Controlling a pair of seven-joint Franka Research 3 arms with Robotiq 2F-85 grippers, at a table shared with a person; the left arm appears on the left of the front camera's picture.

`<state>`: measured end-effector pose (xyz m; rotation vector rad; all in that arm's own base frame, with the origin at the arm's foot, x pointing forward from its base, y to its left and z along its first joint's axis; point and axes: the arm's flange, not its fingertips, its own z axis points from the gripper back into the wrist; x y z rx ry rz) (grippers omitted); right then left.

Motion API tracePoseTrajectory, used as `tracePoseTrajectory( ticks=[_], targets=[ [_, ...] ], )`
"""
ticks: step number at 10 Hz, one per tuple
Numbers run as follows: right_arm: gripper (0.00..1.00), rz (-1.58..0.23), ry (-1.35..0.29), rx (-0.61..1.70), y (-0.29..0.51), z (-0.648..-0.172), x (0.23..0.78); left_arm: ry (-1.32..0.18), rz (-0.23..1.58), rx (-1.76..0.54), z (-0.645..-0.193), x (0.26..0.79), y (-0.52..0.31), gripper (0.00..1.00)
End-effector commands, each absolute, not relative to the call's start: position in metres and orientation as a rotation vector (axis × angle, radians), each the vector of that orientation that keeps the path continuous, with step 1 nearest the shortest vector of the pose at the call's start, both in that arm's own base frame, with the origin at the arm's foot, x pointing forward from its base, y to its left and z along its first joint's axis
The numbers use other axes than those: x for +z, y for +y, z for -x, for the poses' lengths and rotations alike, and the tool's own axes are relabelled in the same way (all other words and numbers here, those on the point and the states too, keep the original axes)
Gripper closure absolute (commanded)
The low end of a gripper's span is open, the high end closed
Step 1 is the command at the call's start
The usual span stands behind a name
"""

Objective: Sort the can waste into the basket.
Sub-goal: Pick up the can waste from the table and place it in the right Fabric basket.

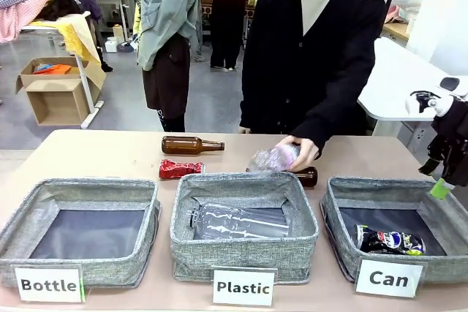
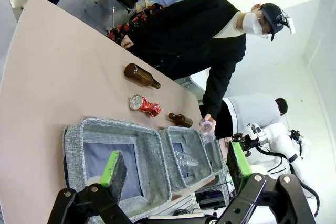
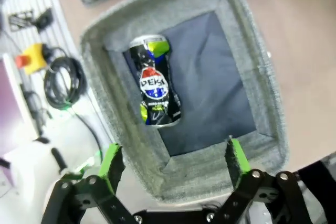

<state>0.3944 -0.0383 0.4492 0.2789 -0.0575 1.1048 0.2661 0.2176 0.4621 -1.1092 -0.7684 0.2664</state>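
black can (image 3: 155, 82) lying crushed, blue-white print, inside Can basket (image 3: 252, 72), by one wall | red can (image 1: 180, 169) lying crumpled, shiny, on table (image 1: 110, 151) behind Plastic bin (image 1: 241, 188) | right gripper (image 3: 170, 161) hovering over basket, fingers apart, empty | left gripper (image 2: 176, 166) hanging spread wide, empty

Spread right claw (image 3: 173, 155) hovers over grey basket (image 3: 261, 93) containing black can (image 3: 155, 88).
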Motion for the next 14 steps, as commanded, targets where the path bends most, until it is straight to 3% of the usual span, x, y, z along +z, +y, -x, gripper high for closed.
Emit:
tracePoseTrajectory(
  ticks=[1,2,3,4,6,8,10,11,12,14],
  targets=[
    [0.00,-0.435,-0.137,0.860,-0.044,-0.399,0.462,-0.796,1.116,0.252,-0.268,0.462,0.218,0.00],
    [0.00,-0.603,-0.182,0.625,-0.052,-0.402,0.473,-0.796,1.116,0.252,-0.268,0.462,0.218,0.00],
    [0.00,-0.939,-0.201,0.200,-0.066,-0.409,0.487,-0.796,1.116,0.252,-0.268,0.462,0.218,0.00],
    [0.00,-1.113,-0.477,-0.251,-0.080,-0.424,0.498,-0.796,1.116,0.252,-0.268,0.462,0.218,0.00],
    [0.00,-1.436,-0.593,-0.628,-0.102,-0.431,0.508,-0.796,1.116,0.252,-0.268,0.462,0.218,0.00],
    [0.00,-1.753,-0.534,-0.561,-0.140,-0.424,0.507,-0.796,1.116,0.252,-0.268,0.462,0.218,0.00],
    [0.00,-1.842,-0.507,-0.563,-0.172,-0.416,0.497,-0.796,1.116,0.252,-0.268,0.462,0.218,0.00],
    [0.00,-1.796,-0.526,-0.563,-0.177,-0.417,0.492,-0.796,1.116,0.252,-0.268,0.462,0.218,0.00],
    [0.00,-1.334,-0.148,-0.102,-0.170,-0.416,0.498,-0.796,1.116,0.252,-0.268,0.462,0.218,0.00],
    [0.00,-1.334,-0.148,-0.102,-0.170,-0.416,0.498,-0.796,1.116,0.252,-0.268,0.462,0.218,0.00]
  ],
)
